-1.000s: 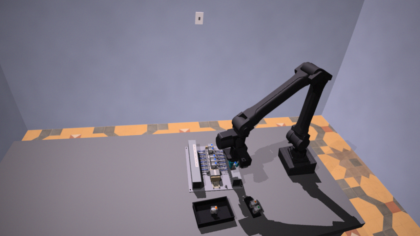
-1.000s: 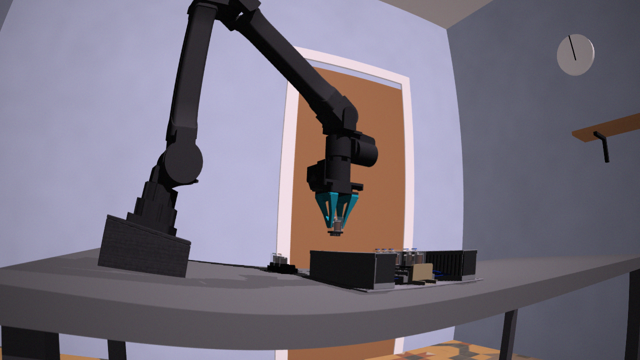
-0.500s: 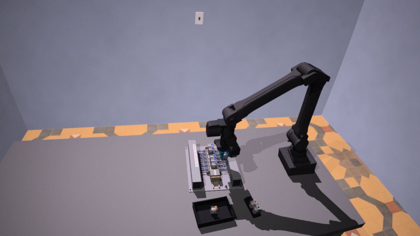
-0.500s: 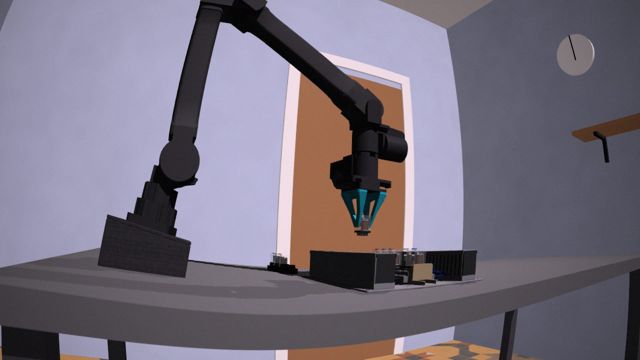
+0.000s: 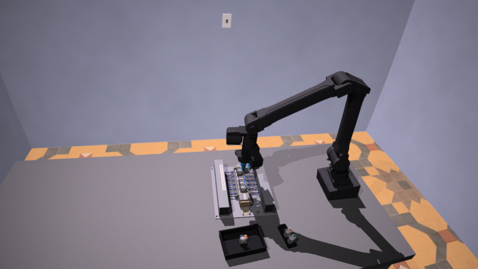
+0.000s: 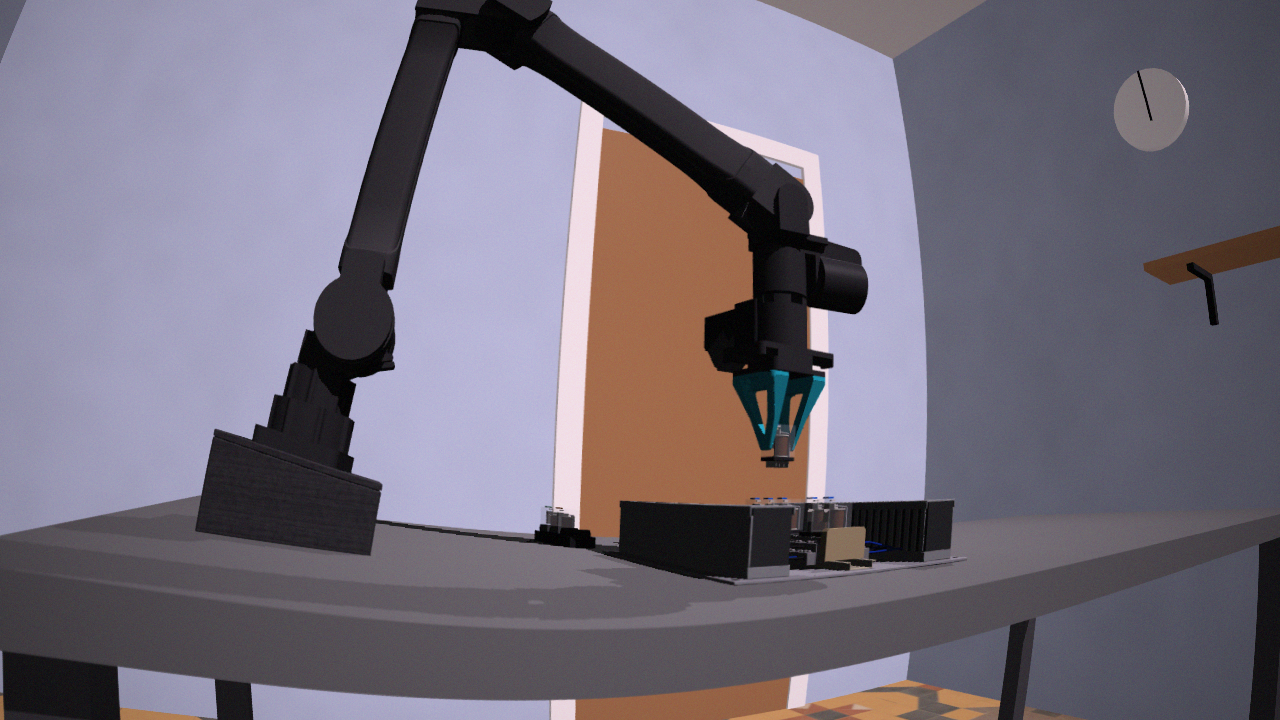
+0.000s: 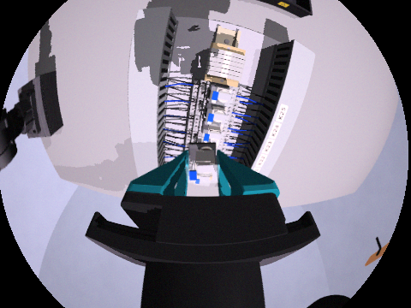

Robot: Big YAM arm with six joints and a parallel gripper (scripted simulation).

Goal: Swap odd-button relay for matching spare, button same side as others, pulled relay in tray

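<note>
With my gripper [image 5: 245, 167] [image 6: 781, 444] [image 7: 202, 155] I am pinching the clear, boxy, blue-buttoned spare [image 5: 247, 168] [image 6: 782, 445] [image 7: 205, 168], probably needing to align it before plugging it into the relay row [image 5: 243, 188] [image 6: 827, 516] [image 7: 222, 96] towards twelve o'clock in the wrist view.

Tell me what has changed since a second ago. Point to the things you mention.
The jaws, clamped on the blue-button relay [image 5: 246, 169] [image 6: 782, 442] [image 7: 205, 156], moved left and up in the top view, rightward in the exterior view, toward the relay row [image 5: 242, 184] [image 7: 212, 117]. Nothing was grasped or released. The orange-button relay [image 5: 243, 240] stayed in the tray [image 5: 230, 249] [image 7: 306, 8].
</note>
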